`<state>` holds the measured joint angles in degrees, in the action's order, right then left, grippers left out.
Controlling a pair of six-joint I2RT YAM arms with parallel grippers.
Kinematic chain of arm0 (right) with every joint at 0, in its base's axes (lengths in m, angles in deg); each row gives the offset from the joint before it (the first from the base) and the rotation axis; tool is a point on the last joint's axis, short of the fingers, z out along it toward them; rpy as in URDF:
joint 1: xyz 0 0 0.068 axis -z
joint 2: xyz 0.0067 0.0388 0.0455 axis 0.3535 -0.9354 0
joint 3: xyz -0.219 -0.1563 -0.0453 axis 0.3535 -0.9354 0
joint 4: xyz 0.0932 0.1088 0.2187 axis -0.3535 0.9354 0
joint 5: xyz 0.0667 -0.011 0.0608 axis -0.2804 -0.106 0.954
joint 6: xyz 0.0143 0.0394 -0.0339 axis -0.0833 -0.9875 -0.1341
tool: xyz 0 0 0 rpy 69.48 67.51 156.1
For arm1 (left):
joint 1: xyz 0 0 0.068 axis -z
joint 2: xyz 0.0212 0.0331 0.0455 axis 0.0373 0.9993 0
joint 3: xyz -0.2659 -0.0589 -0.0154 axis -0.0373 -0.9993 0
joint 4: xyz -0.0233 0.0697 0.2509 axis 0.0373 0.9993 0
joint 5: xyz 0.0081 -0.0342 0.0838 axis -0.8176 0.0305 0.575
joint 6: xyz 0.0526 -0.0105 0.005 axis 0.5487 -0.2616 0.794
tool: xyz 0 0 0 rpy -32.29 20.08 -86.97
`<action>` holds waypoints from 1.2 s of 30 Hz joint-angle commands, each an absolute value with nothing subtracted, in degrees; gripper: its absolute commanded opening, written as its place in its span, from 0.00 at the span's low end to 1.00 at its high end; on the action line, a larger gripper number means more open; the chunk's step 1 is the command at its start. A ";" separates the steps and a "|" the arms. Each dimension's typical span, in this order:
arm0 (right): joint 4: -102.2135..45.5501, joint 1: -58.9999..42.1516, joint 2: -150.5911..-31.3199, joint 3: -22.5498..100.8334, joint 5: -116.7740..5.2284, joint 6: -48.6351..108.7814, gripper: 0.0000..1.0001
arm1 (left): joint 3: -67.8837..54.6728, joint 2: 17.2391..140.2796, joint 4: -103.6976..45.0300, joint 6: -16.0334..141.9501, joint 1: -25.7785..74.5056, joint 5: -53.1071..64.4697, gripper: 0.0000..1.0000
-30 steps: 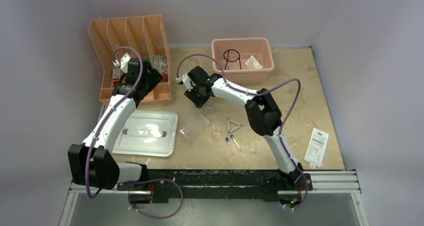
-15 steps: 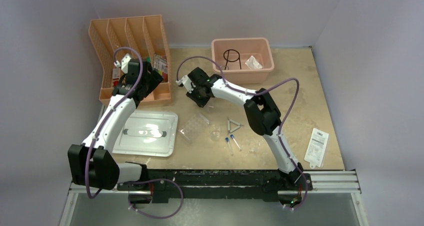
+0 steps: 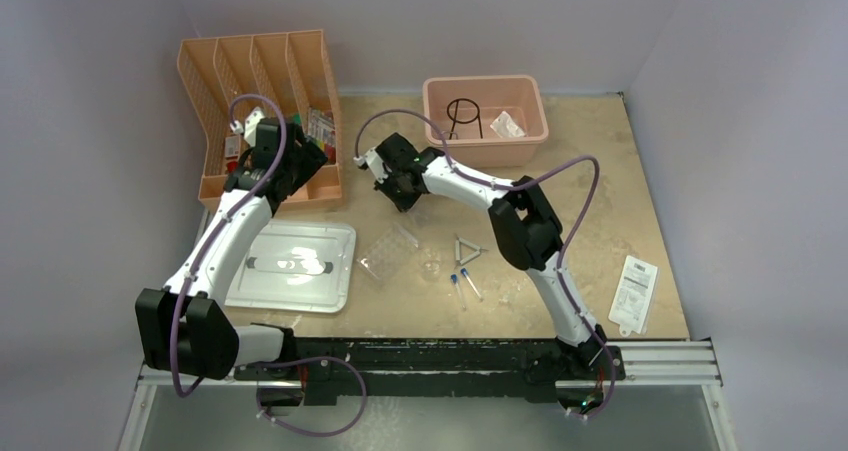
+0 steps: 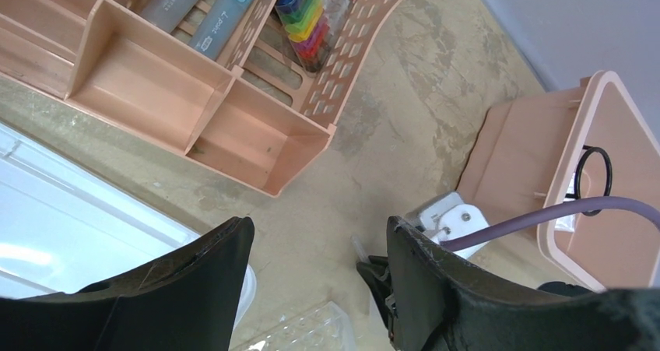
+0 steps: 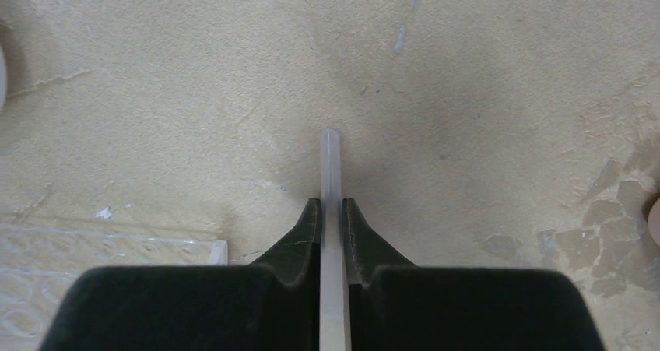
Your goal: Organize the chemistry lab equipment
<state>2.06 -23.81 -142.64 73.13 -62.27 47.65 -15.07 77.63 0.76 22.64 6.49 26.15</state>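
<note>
A thin clear tube [image 5: 331,160] is pinched between the two fingers of the right tool [image 5: 331,207], which have closed narrowly on its shaft. The tube's rounded end sticks out ahead of the fingertips, pointing away from the wrist. It sits low over the bare counter [image 3: 590,171]; whether it rests there or has just lifted off cannot be told. The end-on grip, along the tube's length, probably keeps it from rolling and would let it be slid lengthwise into a container.

From above, the right arm reaches to the middle of the counter, roughly between a pink sorter rack [image 3: 212,81] at the back left and a pink bin [image 3: 485,79] at the back centre. Either looks like a possible home for the tube. The bin already holds a black wire ring [image 3: 462,111].

Other loose pieces lie nearer the arms: a clear plastic tray [image 3: 390,251], a tiny glass dish [image 3: 431,265] just beside it, metal tongs [image 3: 467,251], and two blue-capped vials [image 3: 462,283]. These appear not yet sorted.

The left tool [image 4: 319,234] hangs with its fingers wide apart and holds nothing. It hovers in front of the rack, near a flat white lid [image 3: 293,266], seemingly keeping out of the right arm's way.
</note>
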 commanded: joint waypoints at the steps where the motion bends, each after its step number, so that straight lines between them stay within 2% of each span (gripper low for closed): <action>1: 0.35 -22.79 -134.44 76.24 -64.39 44.34 0.00 | -16.20 75.55 -0.78 24.71 6.04 25.13 0.64; 9: -3.96 -16.75 -123.69 77.44 -66.18 33.63 0.00 | -15.93 74.03 -1.26 29.14 6.04 21.12 0.64; 16: -8.05 -6.88 -116.96 74.75 -73.92 29.46 0.00 | -16.28 74.30 -4.81 31.34 6.06 14.49 0.64; 24: -8.79 5.69 -122.93 78.03 -72.60 29.61 0.00 | -15.53 78.07 -9.01 25.57 6.39 14.67 0.64; 31: -7.79 8.24 -135.01 84.41 -73.71 31.49 0.00 | -11.99 83.05 -8.56 24.17 6.48 14.46 0.64; 36: -7.95 8.57 -139.25 85.51 -73.58 31.36 0.00 | -8.87 85.17 -7.26 25.32 6.56 14.21 0.64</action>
<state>-6.97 8.87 -139.32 82.05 -72.95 30.65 -13.65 84.74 -5.65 25.44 6.51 14.87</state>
